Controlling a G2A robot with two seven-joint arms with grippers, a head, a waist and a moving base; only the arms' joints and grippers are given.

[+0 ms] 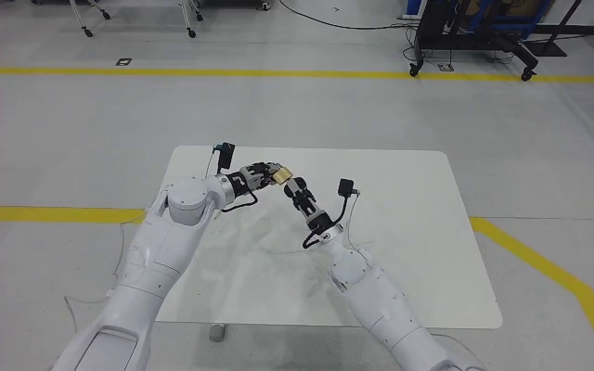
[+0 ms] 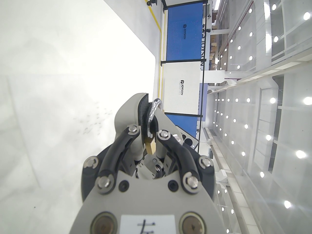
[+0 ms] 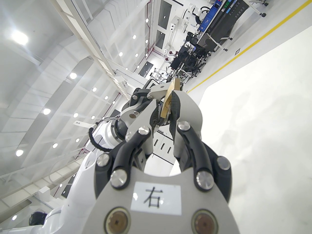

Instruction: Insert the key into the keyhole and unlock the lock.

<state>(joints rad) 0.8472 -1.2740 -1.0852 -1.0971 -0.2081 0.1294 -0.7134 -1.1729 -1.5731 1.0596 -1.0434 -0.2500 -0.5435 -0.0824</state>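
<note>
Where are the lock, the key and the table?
lock (image 2: 151, 147): left wrist view, on its brass body.
key (image 3: 166, 107): right wrist view, on its flat brass head.
table (image 1: 432, 223): top view, on its bare white top.

We had the top cam above the arms, looking down on the whole table (image 1: 408, 278) from well back. Each wrist cam sat close behind its own fingers. The left gripper (image 2: 152, 113) cam faced out across the table, and the right gripper (image 3: 170, 105) cam tilted up toward the ceiling. Top and left wrist views shared the lock (image 1: 279, 174). The right wrist view had the key (image 3: 167, 105) up close and also caught the left gripper farther off.
</note>
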